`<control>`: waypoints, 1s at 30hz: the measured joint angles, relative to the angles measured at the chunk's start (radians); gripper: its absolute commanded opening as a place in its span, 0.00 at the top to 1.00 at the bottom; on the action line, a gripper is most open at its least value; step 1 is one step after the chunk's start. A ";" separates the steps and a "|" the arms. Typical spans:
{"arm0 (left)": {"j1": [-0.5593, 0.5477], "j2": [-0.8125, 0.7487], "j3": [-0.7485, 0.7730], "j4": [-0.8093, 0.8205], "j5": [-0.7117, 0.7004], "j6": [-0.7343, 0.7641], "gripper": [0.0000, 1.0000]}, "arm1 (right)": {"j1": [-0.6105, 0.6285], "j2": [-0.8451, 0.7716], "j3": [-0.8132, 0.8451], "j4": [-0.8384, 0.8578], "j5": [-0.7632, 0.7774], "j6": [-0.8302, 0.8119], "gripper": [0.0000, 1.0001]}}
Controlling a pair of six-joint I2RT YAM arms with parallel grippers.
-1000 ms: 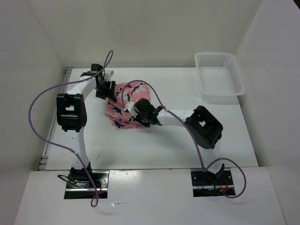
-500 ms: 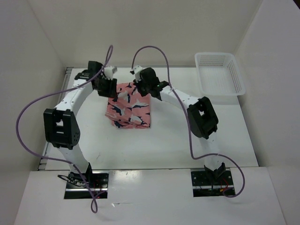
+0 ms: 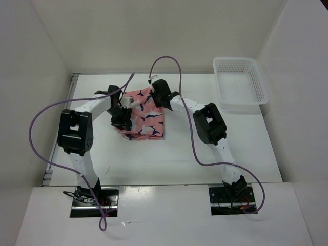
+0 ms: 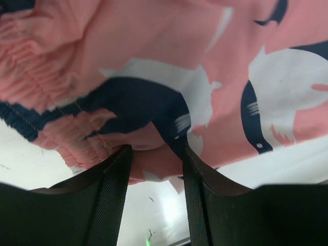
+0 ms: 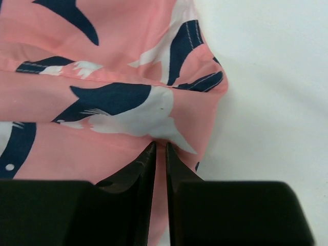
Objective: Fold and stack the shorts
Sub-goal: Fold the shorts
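Both arms bend inward over the bench point(image 3: 246, 148); left claw point(image 4: 155, 154) stands half-open, right claw point(image 5: 159, 146) pinches the shorts point(image 3: 148, 117).

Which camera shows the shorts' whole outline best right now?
Top external: it alone takes in nearly the whole folded shorts on the table. Left wrist shows only a close patch with gathered edge; right wrist only one corner.

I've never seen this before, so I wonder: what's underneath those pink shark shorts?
Only the white table shows around the shorts. They lie folded in layers, so anything beneath the cloth is covered and cannot be seen.
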 measured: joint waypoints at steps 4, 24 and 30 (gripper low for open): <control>-0.013 0.029 -0.011 0.014 -0.033 0.000 0.48 | 0.000 0.006 0.000 -0.002 0.031 0.010 0.82; -0.067 -0.184 0.179 0.068 -0.176 0.003 0.05 | 0.000 -0.271 -0.113 -0.015 0.091 -0.177 0.76; 0.072 -0.328 0.232 0.089 -0.144 0.001 0.02 | -0.003 -0.724 -0.407 -0.026 0.116 -0.276 0.74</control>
